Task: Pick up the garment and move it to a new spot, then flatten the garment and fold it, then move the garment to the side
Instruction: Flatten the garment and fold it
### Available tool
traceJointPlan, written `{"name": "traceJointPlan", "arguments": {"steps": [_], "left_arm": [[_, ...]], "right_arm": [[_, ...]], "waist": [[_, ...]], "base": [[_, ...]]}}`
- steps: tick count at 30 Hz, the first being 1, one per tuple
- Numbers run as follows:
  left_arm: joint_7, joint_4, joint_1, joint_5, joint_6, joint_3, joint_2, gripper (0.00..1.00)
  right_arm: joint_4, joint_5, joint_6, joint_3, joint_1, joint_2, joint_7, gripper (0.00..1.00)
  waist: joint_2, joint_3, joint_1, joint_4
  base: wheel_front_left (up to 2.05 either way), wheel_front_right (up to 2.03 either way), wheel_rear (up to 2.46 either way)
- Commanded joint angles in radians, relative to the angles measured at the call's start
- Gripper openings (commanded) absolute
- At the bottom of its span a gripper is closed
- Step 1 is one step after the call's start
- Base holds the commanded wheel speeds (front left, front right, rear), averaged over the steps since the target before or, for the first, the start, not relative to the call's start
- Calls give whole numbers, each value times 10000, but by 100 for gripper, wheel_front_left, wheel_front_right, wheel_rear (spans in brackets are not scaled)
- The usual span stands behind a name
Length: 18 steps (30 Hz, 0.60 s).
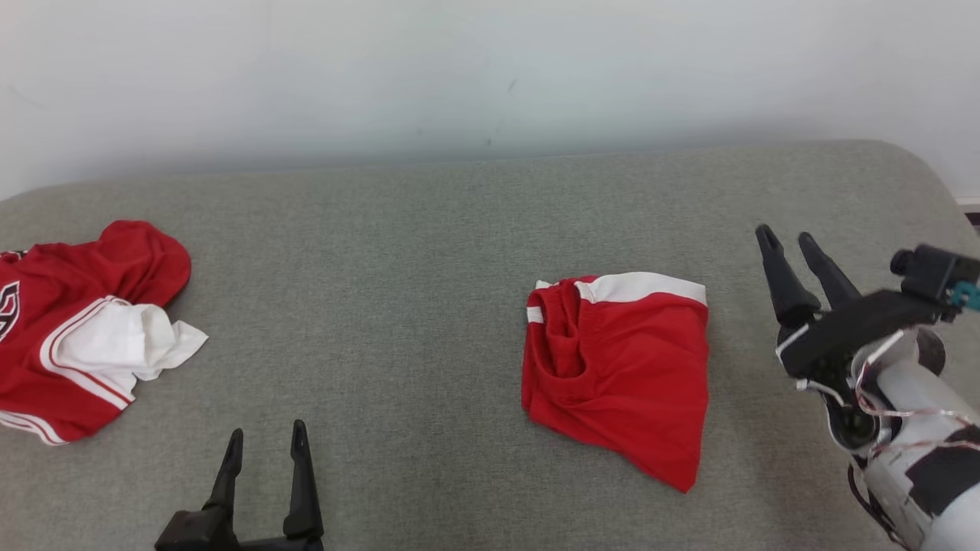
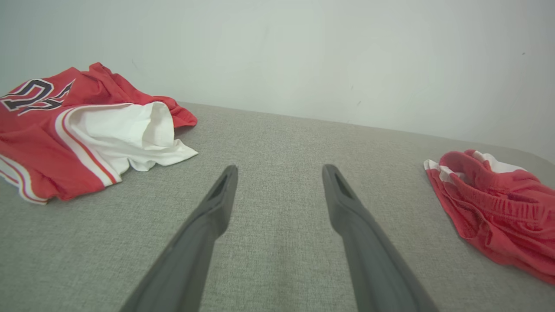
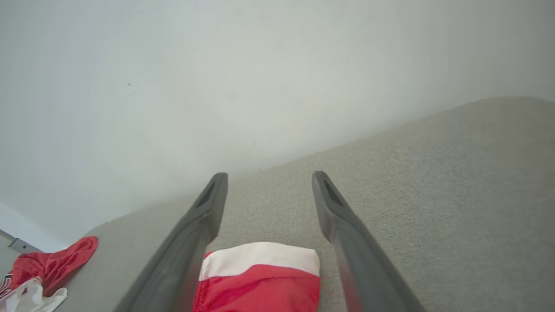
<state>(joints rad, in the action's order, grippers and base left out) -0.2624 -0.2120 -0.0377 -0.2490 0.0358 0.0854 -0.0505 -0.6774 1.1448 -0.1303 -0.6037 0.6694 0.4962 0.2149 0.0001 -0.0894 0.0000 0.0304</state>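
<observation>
Cut off at the left edge: red jersey [image 1: 84,329], lettering partial. Cut off below: folded red garment [image 3: 260,284].

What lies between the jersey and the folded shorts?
Only bare grey surface separates jersey and shorts in the head view; the open left gripper pokes in from the near side.

garment [image 1: 616,367]: matt red cloth | upholstered surface [image 1: 429,252]: coarse grey woven fabric | wall [image 1: 459,69]: smooth, matt
</observation>
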Motion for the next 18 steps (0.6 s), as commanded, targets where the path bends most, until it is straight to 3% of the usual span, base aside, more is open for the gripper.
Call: {"name": "traceJointPlan", "arguments": {"steps": [1, 4, 6, 12, 18], "left_arm": [[-26, 48, 183, 24, 34, -52, 4, 100], [-26, 118, 187, 78, 49, -142, 2, 100], [-26, 183, 205, 131, 54, -198, 5, 100], [-26, 432, 240, 408, 65, -356, 1, 100], [-24, 618, 406, 552, 108, -506, 2, 100]], "right_arm": [[88, -263, -13, -27, -235, -6, 218, 100], [300, -1071, -13, 343, -599, 113, 497, 100], [784, -1888, -13, 1267, -831, 63, 510, 100], [2909, -4695, -13, 4104, -2776, -789, 500, 100], [4762, -6928, -13, 5663, -4605, -1797, 498, 100]], "waist": [[-1, 43, 0, 107], [-1, 68, 0, 247], [-1, 61, 0, 339], [-1, 122, 0, 445], [-1, 263, 0, 491]], "base": [[0, 0, 0], [0, 0, 0], [0, 0, 0], [0, 0, 0], [0, 0, 0]]}}
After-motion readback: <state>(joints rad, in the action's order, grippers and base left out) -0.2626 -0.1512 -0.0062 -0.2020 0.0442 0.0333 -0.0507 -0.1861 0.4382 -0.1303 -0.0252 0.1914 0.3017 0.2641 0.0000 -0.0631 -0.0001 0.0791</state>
